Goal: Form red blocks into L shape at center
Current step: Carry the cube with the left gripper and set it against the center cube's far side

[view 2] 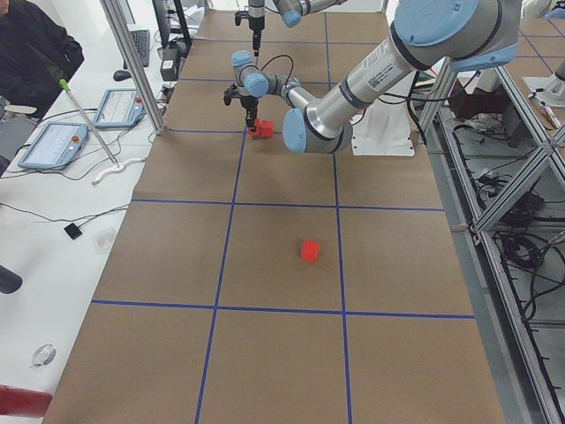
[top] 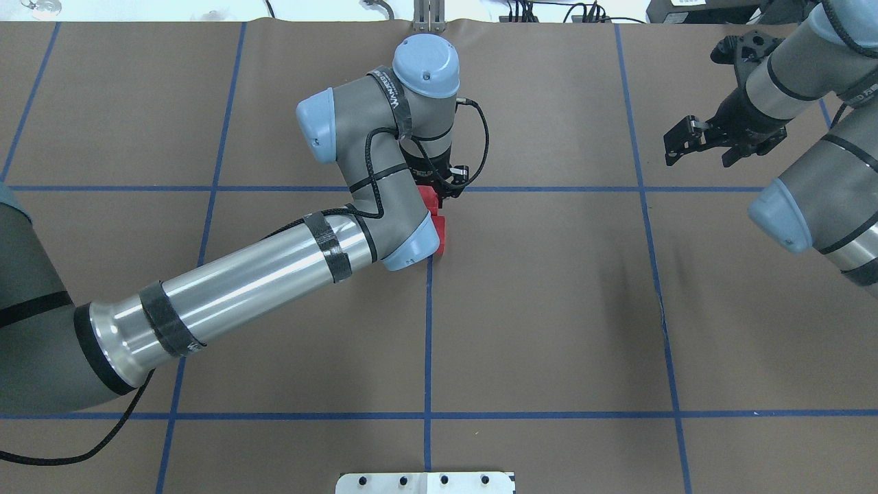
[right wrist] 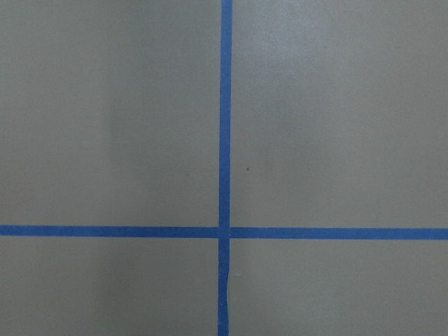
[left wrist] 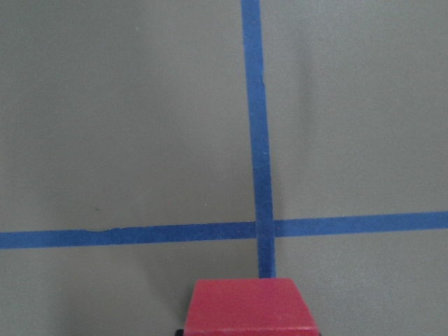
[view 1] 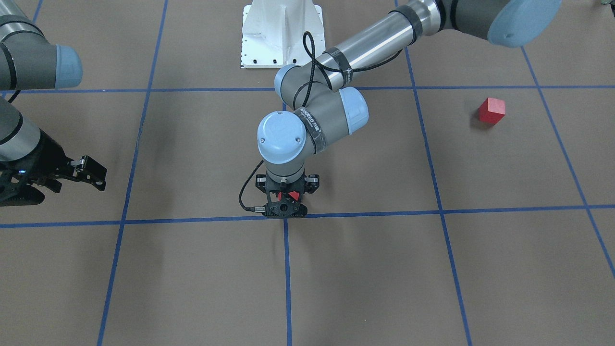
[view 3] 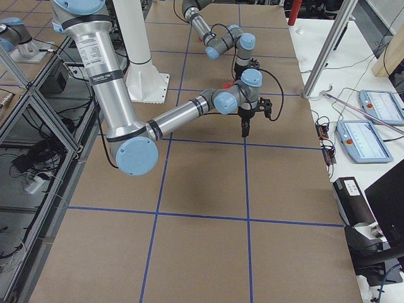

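The left gripper (view 1: 287, 196) stands at the center (left wrist: 264, 227), where 2 blue tape lines cross, and its fingers are closed on the first red block (left wrist: 248, 306); whether this block touches the table (view 1: 365, 278) I cannot tell. The second red block (top: 440, 237) lies on the table just beside the first one, on the robot's side of it, and the third red block (view 1: 491, 111) lies alone, well apart on the robot's left. The right gripper (view 1: 98, 175) hangs far to the robot's right, its fingers spread and holding nothing.
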